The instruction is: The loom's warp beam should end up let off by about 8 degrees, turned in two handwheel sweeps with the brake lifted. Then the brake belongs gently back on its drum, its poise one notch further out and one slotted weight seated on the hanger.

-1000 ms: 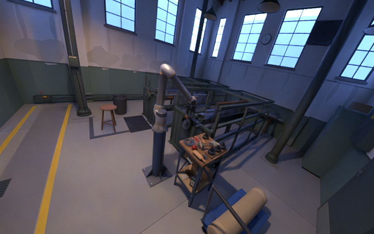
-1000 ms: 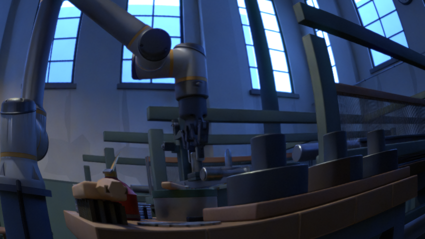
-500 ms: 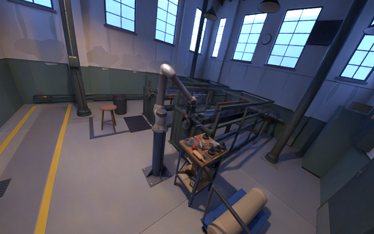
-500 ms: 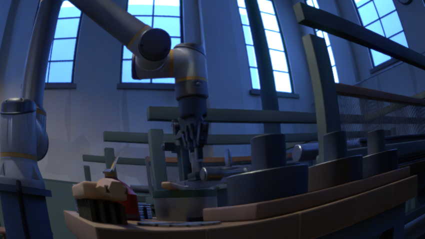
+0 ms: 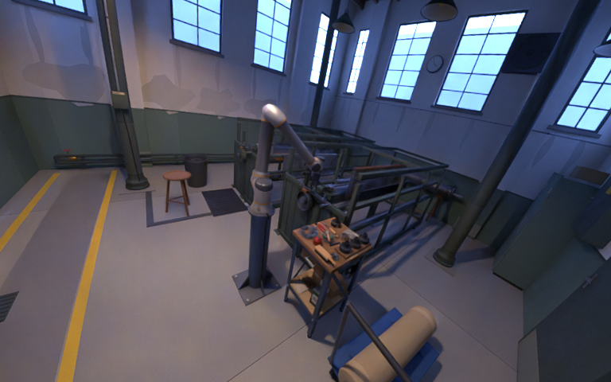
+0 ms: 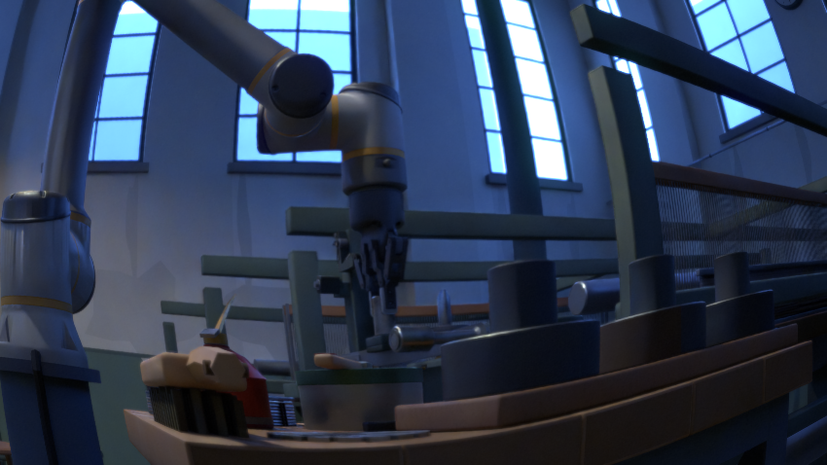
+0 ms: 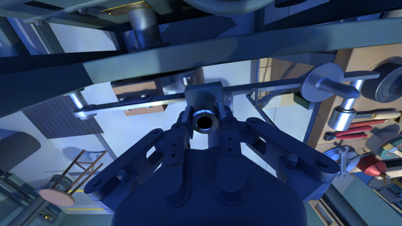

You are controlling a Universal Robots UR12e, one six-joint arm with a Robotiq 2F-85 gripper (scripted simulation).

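The handwheel (image 5: 303, 200) on the loom's near end is small in the side camera, and the warp beam and brake drum are hidden behind the frame. My gripper (image 7: 204, 118) (image 6: 381, 292) points down at the brake lever (image 7: 157, 98), closed around the upright steel grip (image 7: 204, 113) on that bar. Further along the lever stands a round disc with a stub handle (image 7: 323, 83). The slotted weights (image 6: 523, 341) (image 5: 352, 244) sit on a wooden rack on the cart.
The green loom frame (image 5: 356, 189) fills the middle of the hall, with a crossbar (image 7: 225, 50) just above my gripper. The tool cart (image 5: 331, 245) stands beside it with pliers (image 7: 348, 133) and an oil can (image 6: 231, 361). A stool (image 5: 176, 189) stands on the floor.
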